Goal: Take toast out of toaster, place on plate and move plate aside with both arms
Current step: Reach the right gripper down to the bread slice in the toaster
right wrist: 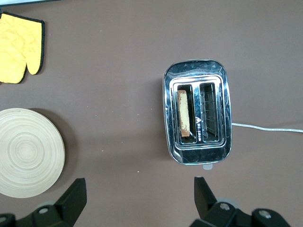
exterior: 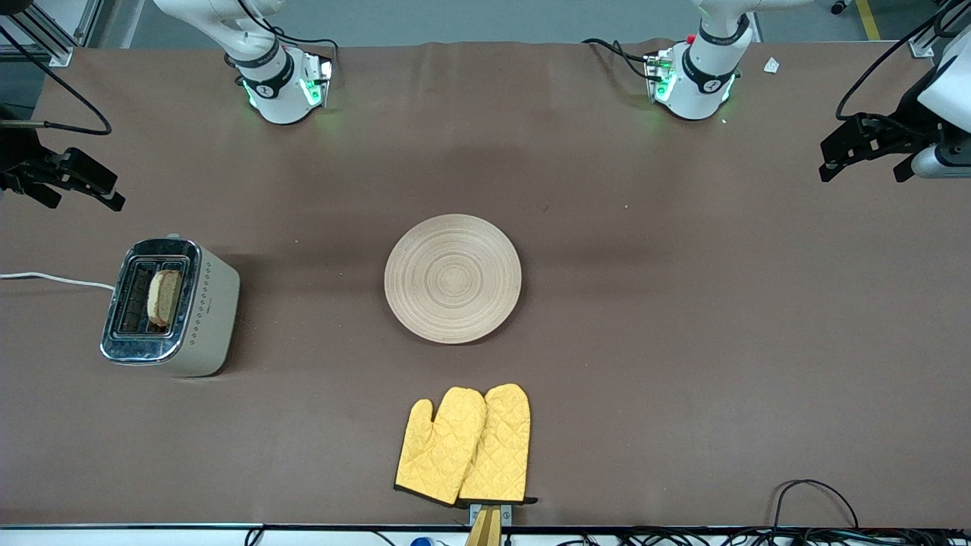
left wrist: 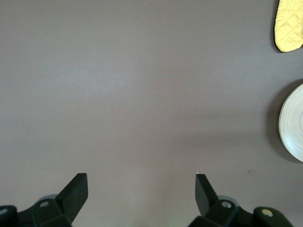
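Observation:
The toast [exterior: 164,297] stands upright in one slot of the toaster [exterior: 212,311] at the right arm's end of the table. In the right wrist view the toast [right wrist: 183,119] shows edge-on in the toaster [right wrist: 197,71]. The pale wooden plate [exterior: 453,278] lies empty at the table's middle, and it also shows in the right wrist view [right wrist: 28,152] and the left wrist view [left wrist: 293,124]. My right gripper [exterior: 80,199] [right wrist: 139,184] is open and empty, up over the table beside the toaster. My left gripper [exterior: 865,171] [left wrist: 140,182] is open and empty over bare table at the left arm's end.
Two yellow quilted oven mitts [exterior: 464,447] lie nearer to the front camera than the plate, at the table's front edge. A white cord [exterior: 53,279] runs from the toaster off the table's end. The brown table [exterior: 683,341] is bare between the plate and the left arm's end.

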